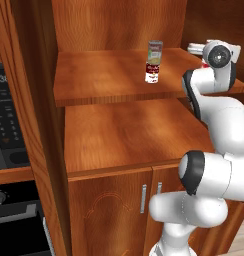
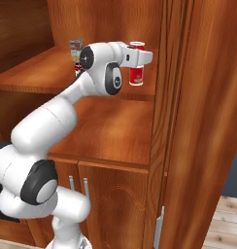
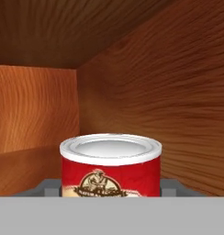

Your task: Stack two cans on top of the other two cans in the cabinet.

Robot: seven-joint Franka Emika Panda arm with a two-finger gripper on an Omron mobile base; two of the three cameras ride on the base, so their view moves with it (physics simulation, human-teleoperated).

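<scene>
While reaching into the cabinet [image 2: 198, 121], gripping a red can [image 3: 110, 166].
Holding it over another red can [image 2: 136, 76], gripper [image 2: 140, 57] closed around it.

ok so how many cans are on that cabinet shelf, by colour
pale grey-green can: 1
red-over-white can: 1
labelled red can: 1
plain red can: 1
total: 4
</scene>
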